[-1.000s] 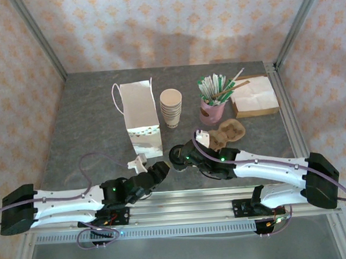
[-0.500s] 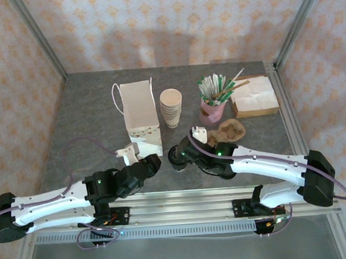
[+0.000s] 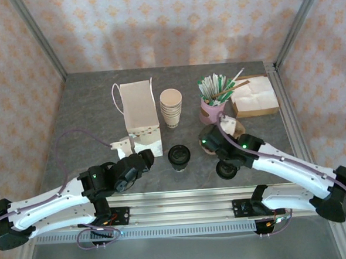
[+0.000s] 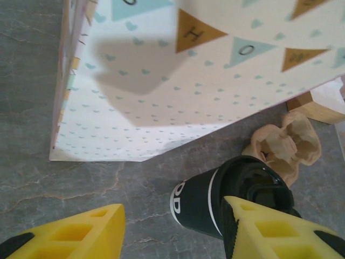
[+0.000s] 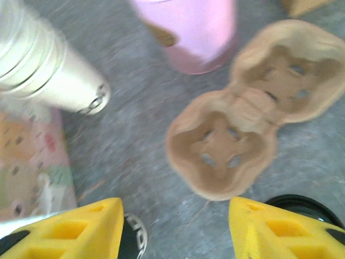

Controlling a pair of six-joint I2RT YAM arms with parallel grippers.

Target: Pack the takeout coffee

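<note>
Coffee stands lidded on the counter, just right of the bag, not yet packed. Left fingers and right fingers both stand apart and hold nothing. Judgement: the grasp and the bagging are both still to do.

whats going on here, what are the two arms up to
Two robot arms are packing a takeout coffee. The small cup with a round black lid stands free on the grey table, beside the white paper bag. The left gripper hovers open by the bag's near end; the right gripper hangs open near the brown pulp cup carrier. Neither holds anything; the cup is not yet bagged.
</note>
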